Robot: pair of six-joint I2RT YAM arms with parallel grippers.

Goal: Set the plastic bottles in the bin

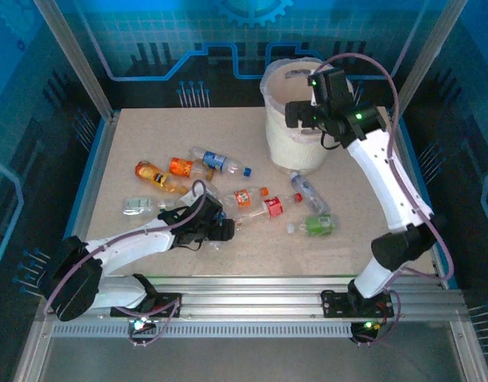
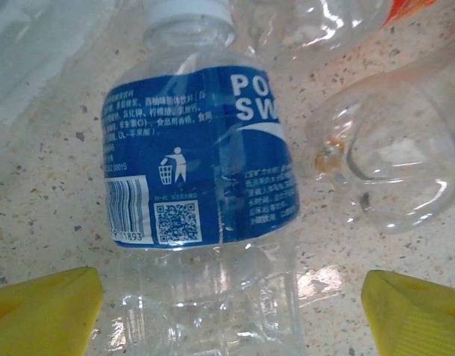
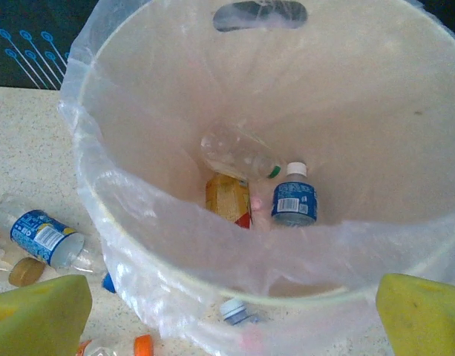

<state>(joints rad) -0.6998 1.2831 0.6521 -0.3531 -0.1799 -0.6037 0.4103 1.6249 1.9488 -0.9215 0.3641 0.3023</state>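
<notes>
My left gripper (image 1: 217, 228) is down among the plastic bottles on the table. Its yellow fingers (image 2: 45, 311) stand open on either side of a clear bottle with a blue label and white cap (image 2: 201, 163), with gaps on both sides. A crushed clear bottle (image 2: 390, 163) lies just right of it. My right gripper (image 1: 303, 115) hangs open over the white bin (image 1: 295, 147) with nothing between its fingers (image 3: 420, 319). Inside the bin (image 3: 175, 274) lie a blue-labelled bottle (image 3: 294, 200), an orange-labelled one (image 3: 228, 199) and a clear one (image 3: 238, 152).
Other bottles lie scattered on the table: three orange-labelled ones (image 1: 168, 169), a blue-labelled one (image 1: 216, 161), a red-labelled one (image 1: 259, 202), a clear one (image 1: 306, 189), a green-labelled one (image 1: 319, 226) and a crushed one (image 1: 138, 206). A plastic liner drapes over the bin's rim.
</notes>
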